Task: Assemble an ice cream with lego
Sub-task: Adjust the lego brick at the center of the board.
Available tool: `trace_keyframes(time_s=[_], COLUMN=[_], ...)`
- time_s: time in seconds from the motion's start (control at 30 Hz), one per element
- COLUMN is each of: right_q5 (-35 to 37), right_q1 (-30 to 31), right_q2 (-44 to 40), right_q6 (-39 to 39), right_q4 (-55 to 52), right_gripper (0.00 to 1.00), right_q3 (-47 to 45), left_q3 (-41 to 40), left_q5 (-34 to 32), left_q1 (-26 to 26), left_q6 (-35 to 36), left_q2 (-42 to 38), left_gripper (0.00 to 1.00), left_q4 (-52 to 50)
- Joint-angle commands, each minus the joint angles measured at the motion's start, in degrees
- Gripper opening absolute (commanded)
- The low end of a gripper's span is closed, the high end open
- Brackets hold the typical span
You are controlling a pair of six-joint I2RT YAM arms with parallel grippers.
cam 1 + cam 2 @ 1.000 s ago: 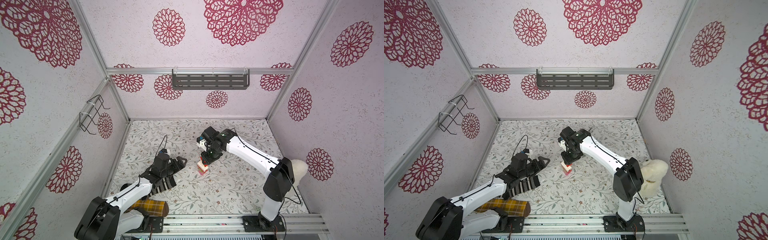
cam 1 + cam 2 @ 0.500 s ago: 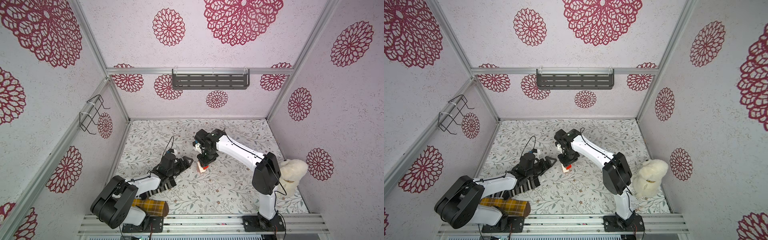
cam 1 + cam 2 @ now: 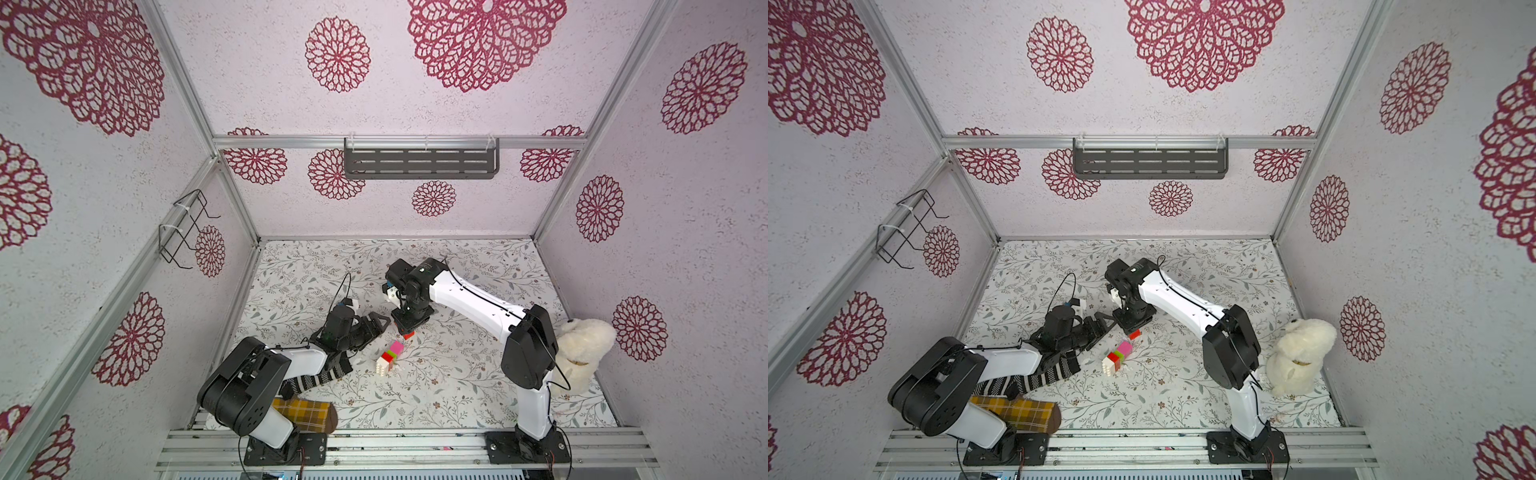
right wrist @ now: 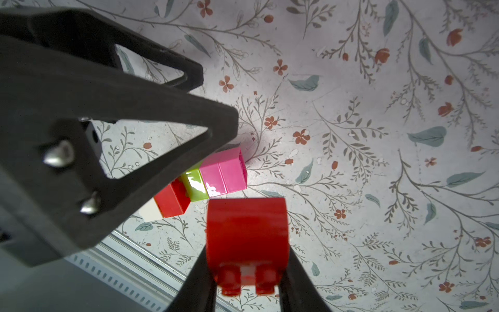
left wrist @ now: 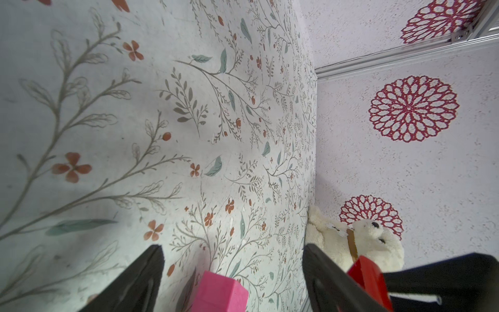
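The right gripper (image 4: 245, 272) pinches a red brick (image 4: 246, 229) low over the table (image 3: 457, 374), near its middle. The unfinished ice cream (image 3: 388, 358) lies on its side, its pink end just beside that brick and near the wide-open, empty left gripper (image 3: 376, 326).

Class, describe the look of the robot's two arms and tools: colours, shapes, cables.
The left arm and right arm have white links between bulky black joints, with thin black cables. The left tool and right tool are matte black; the left tool's fingers are open triangular frames with silver screws.
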Motion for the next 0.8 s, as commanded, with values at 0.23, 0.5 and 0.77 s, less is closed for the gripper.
trace_keyframes(time_s=[0.23,0.5,0.77], right_q5=[1.03,-1.08,-5.72], right_q1=[0.83,-1.99,-6.74], right_q2=[-2.77,-14.14,-24.62], right_q6=[-0.47,-0.06,0.27], right_q4=[-0.35,9.76,18.88], right_gripper=[0.00,0.00,0.00], right_q3=[1.65,-11.29,-23.55], left_q3=[2.34,8.48,4.37], left_q5=[1.71,-9.87,-25.06], left_q1=[0.19,-4.91,-18.40], left_q6=[0.95,17.33,27.07], left_q2=[-1.35,-16.21,-19.36], left_gripper=[0.86,0.89,0.97], left_q4=[-5.78,-40.45,-47.70])
